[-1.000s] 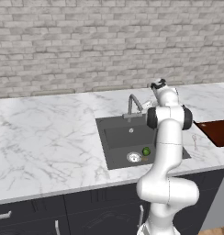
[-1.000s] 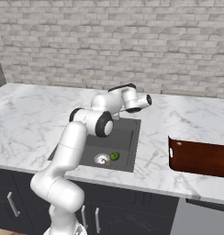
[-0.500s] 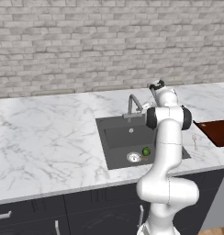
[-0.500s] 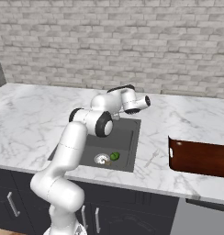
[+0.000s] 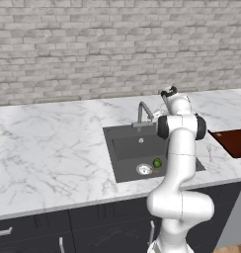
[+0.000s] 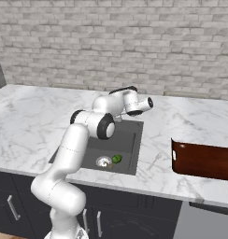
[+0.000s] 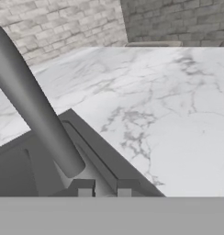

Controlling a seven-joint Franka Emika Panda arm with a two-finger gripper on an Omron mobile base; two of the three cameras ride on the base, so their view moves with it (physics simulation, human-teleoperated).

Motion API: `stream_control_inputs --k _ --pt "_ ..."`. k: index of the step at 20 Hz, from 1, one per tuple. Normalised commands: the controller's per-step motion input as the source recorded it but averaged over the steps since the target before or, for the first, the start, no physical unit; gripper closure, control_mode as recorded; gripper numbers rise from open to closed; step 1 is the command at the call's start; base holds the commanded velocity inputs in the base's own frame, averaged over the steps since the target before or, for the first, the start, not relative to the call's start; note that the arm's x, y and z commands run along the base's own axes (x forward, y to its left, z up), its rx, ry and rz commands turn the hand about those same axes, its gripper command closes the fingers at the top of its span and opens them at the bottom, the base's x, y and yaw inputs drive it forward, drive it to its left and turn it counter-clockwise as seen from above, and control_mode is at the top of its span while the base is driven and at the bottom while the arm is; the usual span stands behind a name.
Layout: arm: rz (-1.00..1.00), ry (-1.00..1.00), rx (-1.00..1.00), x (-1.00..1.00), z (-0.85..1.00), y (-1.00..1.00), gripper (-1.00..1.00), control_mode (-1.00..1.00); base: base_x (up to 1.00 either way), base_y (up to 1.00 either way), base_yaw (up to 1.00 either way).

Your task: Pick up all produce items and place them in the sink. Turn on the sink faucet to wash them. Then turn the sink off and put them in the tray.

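Note:
The green fruit (image 5: 157,162) (image 6: 117,159) lies in the dark grey sink (image 5: 127,148) (image 6: 90,149) beside the round drain (image 5: 144,169). A small tan piece (image 5: 154,171) sits right next to it. The thin grey faucet (image 5: 142,111) rises at the sink's back rim; in the hand view its spout (image 7: 36,105) slants across the left. My gripper (image 7: 104,188) is low by the faucet's base, its tips a little apart, with nothing visibly held. My hand (image 6: 133,100) hovers over the sink's back edge. The reddish-brown tray (image 5: 236,141) (image 6: 202,161) rests on the counter to the right.
White marble counter (image 5: 53,148) stretches wide to the left of the sink and behind it up to a grey brick wall (image 5: 93,44). A small thin metal item (image 5: 210,152) lies on the counter between sink and tray. Dark cabinets run below.
The gripper's jaws show no clear change beside the faucet. The arm has barely shifted; fruit and tray have not moved.

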Motion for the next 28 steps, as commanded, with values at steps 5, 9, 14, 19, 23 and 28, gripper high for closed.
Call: stream_control_inputs --k 5,9,14,19,23,28 --pt "0.00 0.00 0.00 0.00 0.00 0.00 1.00 -1.00 0.00 0.00 0.00" --pt "0.00 0.00 0.00 0.00 0.00 0.00 1.00 -1.00 0.00 0.00 0.00" --pt "0.00 0.00 0.00 0.00 -0.01 0.00 1.00 -1.00 0.00 0.00 0.00" --pt "0.00 0.00 0.00 0.00 -0.01 0.00 1.00 -1.00 0.00 0.00 0.00" --pt "0.00 0.00 0.00 0.00 0.00 0.00 1.00 -1.00 0.00 0.00 0.00" --pt "0.00 0.01 0.00 0.00 0.00 0.00 1.00 -1.00 0.00 0.00 0.00"
